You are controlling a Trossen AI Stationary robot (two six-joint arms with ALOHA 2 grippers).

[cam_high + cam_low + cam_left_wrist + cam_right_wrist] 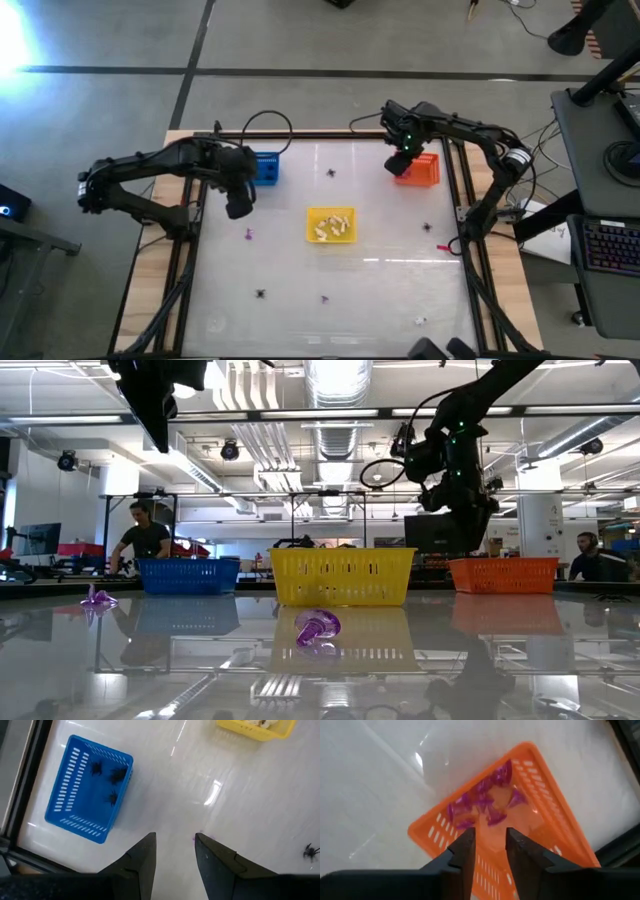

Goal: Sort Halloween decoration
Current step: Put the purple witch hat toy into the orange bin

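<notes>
Your right gripper (489, 845) hovers above the orange basket (560, 835) of purple trinkets (485, 802), fingers apart, empty — your left gripper (175, 851), also parted, waits beside the blue basket (75, 820).

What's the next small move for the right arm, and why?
Probably lift clear of the orange basket and head for another loose trinket. The right gripper hangs over the basket with its fingers apart and nothing between them, purple pieces lie inside, and a purple trinket sits out on the table.
</notes>
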